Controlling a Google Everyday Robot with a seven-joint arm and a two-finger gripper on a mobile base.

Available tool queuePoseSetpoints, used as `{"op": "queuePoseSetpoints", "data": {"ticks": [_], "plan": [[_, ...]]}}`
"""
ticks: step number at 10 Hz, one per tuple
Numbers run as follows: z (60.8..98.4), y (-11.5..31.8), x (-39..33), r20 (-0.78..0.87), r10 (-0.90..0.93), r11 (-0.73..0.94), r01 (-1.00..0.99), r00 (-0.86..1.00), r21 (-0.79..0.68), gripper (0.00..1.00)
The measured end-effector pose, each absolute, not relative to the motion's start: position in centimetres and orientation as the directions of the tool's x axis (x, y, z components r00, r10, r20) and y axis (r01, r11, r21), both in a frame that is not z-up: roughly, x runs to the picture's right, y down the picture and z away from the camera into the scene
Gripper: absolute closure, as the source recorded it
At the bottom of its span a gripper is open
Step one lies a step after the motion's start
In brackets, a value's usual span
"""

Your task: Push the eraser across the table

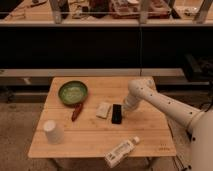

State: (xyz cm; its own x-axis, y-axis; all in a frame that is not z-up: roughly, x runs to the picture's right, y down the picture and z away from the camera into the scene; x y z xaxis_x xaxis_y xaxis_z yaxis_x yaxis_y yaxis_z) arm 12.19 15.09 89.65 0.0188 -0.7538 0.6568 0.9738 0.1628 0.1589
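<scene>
Eraser (116,113) just beside the claw (125,111), mid-table (147,134).

Item count: one table (150,137). On it are one black eraser (117,114), one whitish block (103,110), one green bowl (72,92), one red elongated item (76,112), one white cup (52,131) and one white bottle (121,151). One white arm (165,102) carries one gripper (125,110), located just beside the eraser, opposite the whitish block.

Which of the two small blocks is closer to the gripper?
The black eraser; the gripper sits right beside it, the whitish block on its far side.
</scene>
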Motion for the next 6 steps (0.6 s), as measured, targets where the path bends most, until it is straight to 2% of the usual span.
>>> {"op": "queuePoseSetpoints", "data": {"ticks": [6], "plan": [[90.2, 14.9, 7.7, 0.652, -0.754, 0.089, 0.970, -0.084, 0.228, 1.00]]}}
